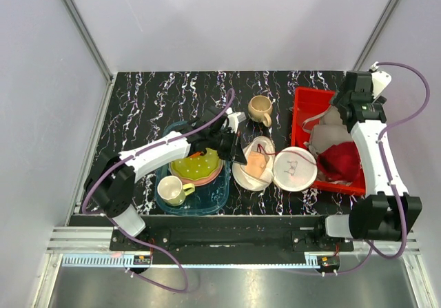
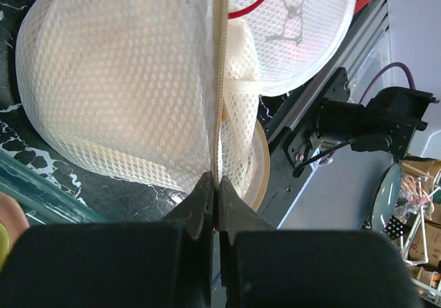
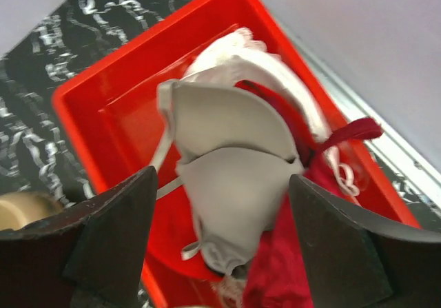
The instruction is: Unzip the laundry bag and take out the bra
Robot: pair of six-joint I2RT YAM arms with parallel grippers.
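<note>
The off-white laundry bag (image 1: 295, 168) lies open at the table's middle. Its right half shows the black line drawing, and its left half holds the peach-orange bra (image 1: 255, 162). My left gripper (image 1: 240, 153) is shut on the bag's zipper edge at the left half. In the left wrist view the fingers (image 2: 200, 204) pinch the zipper tape at the gripper's tip (image 2: 216, 182), with the mesh dome (image 2: 117, 94) just beyond; a faint peach tint shows through it. My right gripper (image 1: 340, 111) is open and empty above the red bin.
The red bin (image 3: 89, 115) at the right holds a grey-beige bra (image 3: 234, 163) and a red garment (image 3: 282, 273). A teal tray (image 1: 213, 198) holds green and pink plates and a cream mug (image 1: 172, 191). A beige cup (image 1: 260, 108) stands behind the bag.
</note>
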